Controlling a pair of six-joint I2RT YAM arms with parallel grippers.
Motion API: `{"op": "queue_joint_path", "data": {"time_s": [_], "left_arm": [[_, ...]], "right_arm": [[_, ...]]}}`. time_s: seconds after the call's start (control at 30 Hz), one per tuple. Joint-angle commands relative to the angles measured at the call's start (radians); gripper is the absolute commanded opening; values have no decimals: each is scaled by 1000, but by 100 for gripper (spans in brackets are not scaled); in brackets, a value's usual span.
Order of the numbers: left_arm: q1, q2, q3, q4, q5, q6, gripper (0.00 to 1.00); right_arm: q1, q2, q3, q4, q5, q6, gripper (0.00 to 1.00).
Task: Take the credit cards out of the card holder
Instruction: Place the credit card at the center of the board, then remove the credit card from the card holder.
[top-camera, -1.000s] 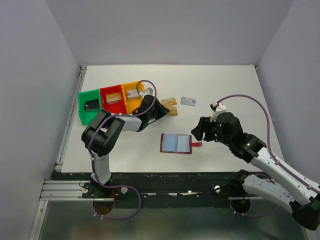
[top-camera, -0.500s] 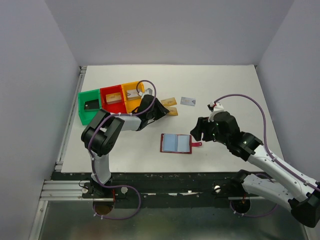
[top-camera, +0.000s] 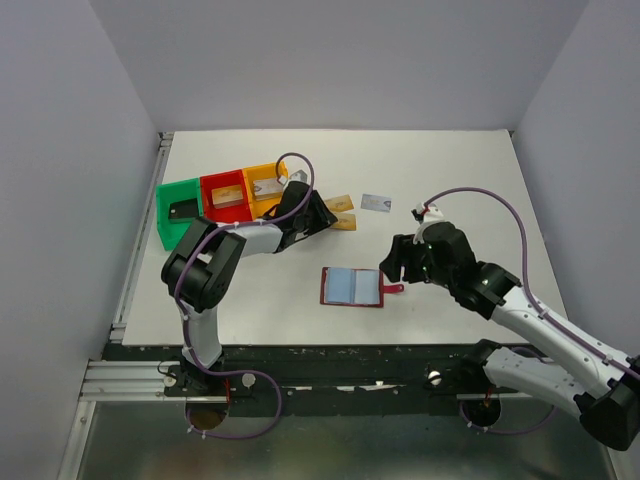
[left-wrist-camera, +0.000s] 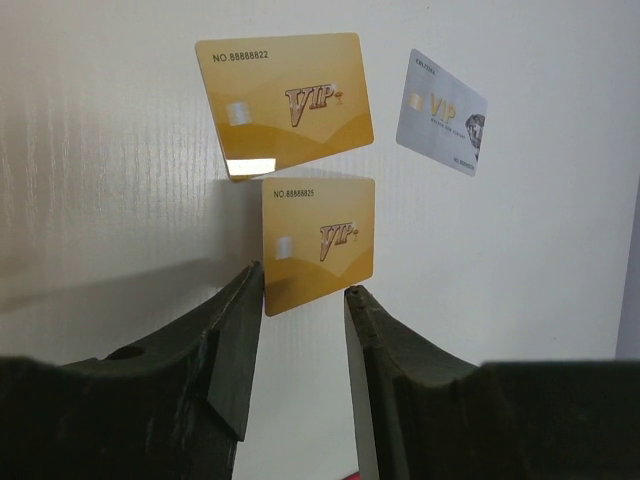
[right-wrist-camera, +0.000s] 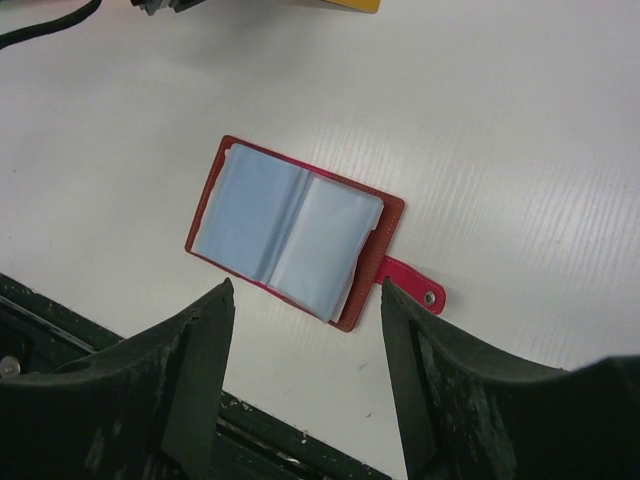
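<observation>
The card holder (top-camera: 352, 287) lies open on the table, red with pale blue sleeves (right-wrist-camera: 285, 228) and a red snap tab (right-wrist-camera: 412, 285). My right gripper (right-wrist-camera: 305, 285) hovers open well above its near edge, nothing between the fingers; from above it (top-camera: 392, 262) sits at the wallet's right. Two gold credit cards (left-wrist-camera: 285, 100) (left-wrist-camera: 318, 240) and a silver one (left-wrist-camera: 440, 112) lie on the table. My left gripper (left-wrist-camera: 303, 290) is open, its fingertips either side of the nearer gold card's near edge, not clamping it. A black card (top-camera: 182, 210) rests in the green bin.
Green (top-camera: 166, 215), red (top-camera: 222, 181) and orange (top-camera: 267, 170) bins stand in a row at the back left, close behind my left arm. Small tan items lie in the red and orange bins. The table's front edge runs just below the wallet.
My left gripper has opened, leaving the nearer gold card lying on the table. My right arm has lowered slightly, still open.
</observation>
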Motion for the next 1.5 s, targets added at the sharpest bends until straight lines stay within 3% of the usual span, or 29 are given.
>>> {"op": "queue_joint_path", "data": {"time_s": [0.0,0.47,0.77,0.87,0.93,0.97,1.2,1.47], "left_arm": [[9,-33,59,-106,-13,72,50],[12,-166,38,-199,-54,125,54],[-66,-395,-128,-204,-93,148,56],[-72,-455,-166,-273,-96,125,73],[-69,-504,-208,-293,-102,115,98],[-69,-533,-241,-282,-103,107,99],[-66,-737,-467,-92,-38,67,99],[-96,-720,-502,-107,35,84,82]], "right_arm": [[0,28,30,-23,31,9,68],[-7,138,30,-108,151,33,70],[-141,209,-71,-26,-50,95,69],[-188,242,-96,0,-148,105,67],[-202,253,-125,32,-182,115,67],[-205,264,-133,43,-192,119,66],[-216,365,-154,107,-226,141,60],[-219,448,-139,158,-228,130,33]]}}
